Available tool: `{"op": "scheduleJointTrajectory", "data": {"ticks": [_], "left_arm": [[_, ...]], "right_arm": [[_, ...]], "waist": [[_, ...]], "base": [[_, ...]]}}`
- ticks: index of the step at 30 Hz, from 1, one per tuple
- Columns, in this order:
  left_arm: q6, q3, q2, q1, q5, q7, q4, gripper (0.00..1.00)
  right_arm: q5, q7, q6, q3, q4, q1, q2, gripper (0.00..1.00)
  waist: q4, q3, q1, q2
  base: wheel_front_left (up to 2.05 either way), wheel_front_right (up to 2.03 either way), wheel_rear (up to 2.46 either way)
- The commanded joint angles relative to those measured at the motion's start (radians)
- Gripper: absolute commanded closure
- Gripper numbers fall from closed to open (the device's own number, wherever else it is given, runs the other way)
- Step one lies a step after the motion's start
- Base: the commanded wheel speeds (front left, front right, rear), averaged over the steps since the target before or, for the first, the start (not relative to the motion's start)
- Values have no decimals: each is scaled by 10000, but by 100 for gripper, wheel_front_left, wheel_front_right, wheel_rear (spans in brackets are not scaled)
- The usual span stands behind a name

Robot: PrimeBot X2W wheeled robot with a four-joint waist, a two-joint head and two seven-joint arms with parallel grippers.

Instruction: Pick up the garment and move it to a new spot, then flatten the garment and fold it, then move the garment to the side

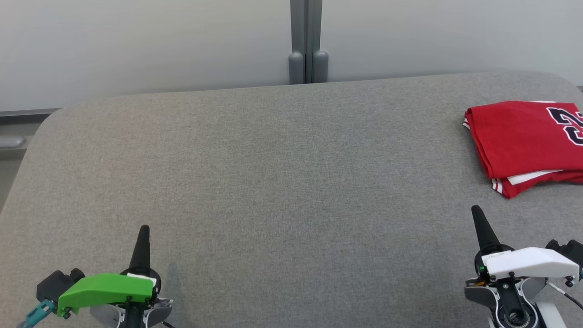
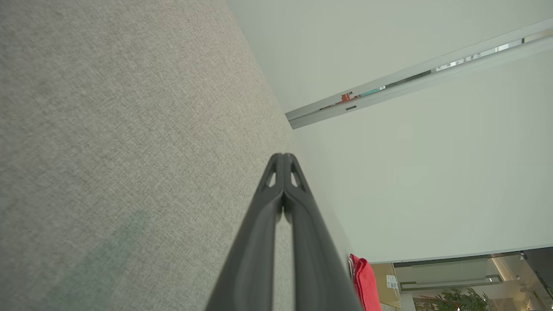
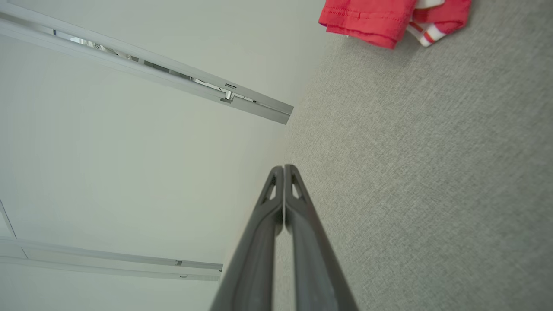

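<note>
A red garment (image 1: 524, 139) with white trim and dark numerals lies folded at the far right of the grey table (image 1: 282, 182), cut off by the head view's right edge. Its hem corner (image 3: 389, 21) appears at the top of the right wrist view, and a red sliver (image 2: 365, 283) low in the left wrist view. My left gripper (image 1: 144, 230) rests at the lower left, shut and empty, its tips (image 2: 283, 156) pressed together. My right gripper (image 1: 477, 210) sits at the lower right, shut and empty, just short of the garment, with its tips (image 3: 284, 167) touching.
A pale wall with a grey vertical post (image 1: 306, 41) runs behind the table's far edge. The table's corners are rounded, and its left edge (image 1: 27, 150) drops off beside a grey rail.
</note>
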Motion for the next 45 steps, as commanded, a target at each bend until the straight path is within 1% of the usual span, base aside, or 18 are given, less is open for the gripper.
{"op": "scheduleJointTrajectory", "data": {"ticks": [1,21,45], "left_arm": [[-105,120,16,-258,-219,71,-124,100],[-328,562,5,-296,-1763,536,-242,100],[-539,1020,-7,-364,-3280,1007,-373,100]], "right_arm": [[279,79,-5,-45,-38,-173,-54,100],[2025,535,-4,-132,16,-326,-64,100],[3768,997,-5,-217,75,-458,-69,100]], "waist": [[-8,-4,0,0],[-118,-53,0,0],[-249,-111,0,0]], "base": [[0,0,0],[0,0,0],[0,0,0]]}}
